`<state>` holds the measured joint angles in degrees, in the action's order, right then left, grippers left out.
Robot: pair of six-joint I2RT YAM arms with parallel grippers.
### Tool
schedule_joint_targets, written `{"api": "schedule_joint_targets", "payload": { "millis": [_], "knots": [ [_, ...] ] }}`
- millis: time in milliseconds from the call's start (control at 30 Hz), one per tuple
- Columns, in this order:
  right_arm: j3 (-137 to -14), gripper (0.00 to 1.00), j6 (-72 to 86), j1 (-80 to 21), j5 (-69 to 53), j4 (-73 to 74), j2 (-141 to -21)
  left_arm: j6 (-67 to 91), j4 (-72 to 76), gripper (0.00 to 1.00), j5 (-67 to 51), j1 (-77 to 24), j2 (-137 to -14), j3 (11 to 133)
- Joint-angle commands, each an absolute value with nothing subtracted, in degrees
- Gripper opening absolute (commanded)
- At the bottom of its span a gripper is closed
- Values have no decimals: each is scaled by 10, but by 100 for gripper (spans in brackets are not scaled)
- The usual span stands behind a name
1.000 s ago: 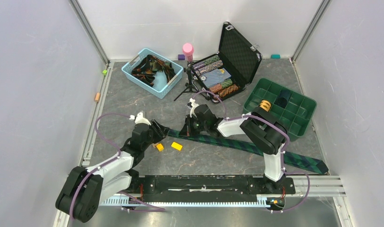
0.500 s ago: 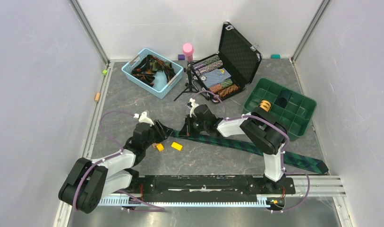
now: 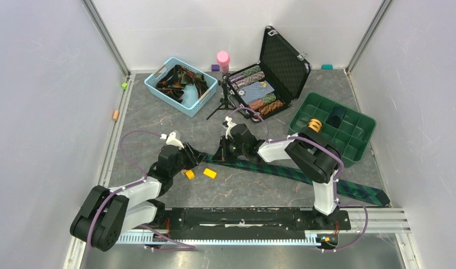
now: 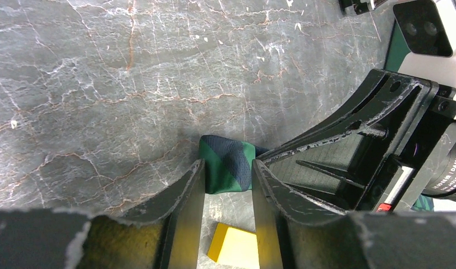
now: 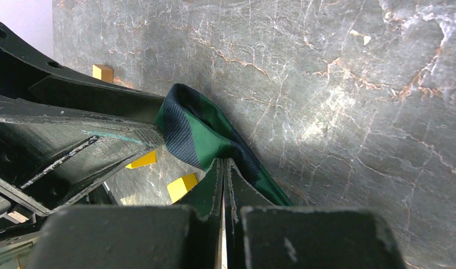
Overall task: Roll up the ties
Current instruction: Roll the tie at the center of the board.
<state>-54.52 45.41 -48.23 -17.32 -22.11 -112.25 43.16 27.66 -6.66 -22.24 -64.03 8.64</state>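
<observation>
The plaid tie point(image 3: 304, 174) lies flat across the table point(image 3: 158, 120), running from the middle, just in front of the two arms, to its wide end at the near right. Its narrow end point(image 4: 226, 171) is folded over on itself, the first turn of a roll. The left gripper point(image 4: 228, 168) is closing on that fold, one finger at each side. Just beside it, the right gripper point(image 5: 222, 163) is closed to a slit, the cloth apparently pinched between its fingers. To roll well, I judge the left wrist should turn the fold toward the wide end while the right feeds cloth under light tension, edges aligned. A yellow block point(image 3: 210, 173) lies near the fold and is best steered clear of
</observation>
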Motion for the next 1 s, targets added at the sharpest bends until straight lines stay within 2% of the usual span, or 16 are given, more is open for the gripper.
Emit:
{"api": "schedule_joint_targets", "payload": {
  "millis": [0,200,567,833,967],
  "knots": [
    [-551,0,454,-483,-152,-212,-1130,406,308,41,-90,-221,-642,99],
    [-549,0,454,-482,-151,-211,-1130,406,304,32,-88,-221,-634,100],
    [-546,0,454,-483,-151,-210,-1133,367,230,8,-53,-221,-587,133],
    [-543,0,454,-483,-152,-210,-1134,352,225,2,-66,-222,-589,141],
    [-541,0,456,-483,-150,-210,-1136,351,244,2,-98,-223,-603,143]
  ]
}}
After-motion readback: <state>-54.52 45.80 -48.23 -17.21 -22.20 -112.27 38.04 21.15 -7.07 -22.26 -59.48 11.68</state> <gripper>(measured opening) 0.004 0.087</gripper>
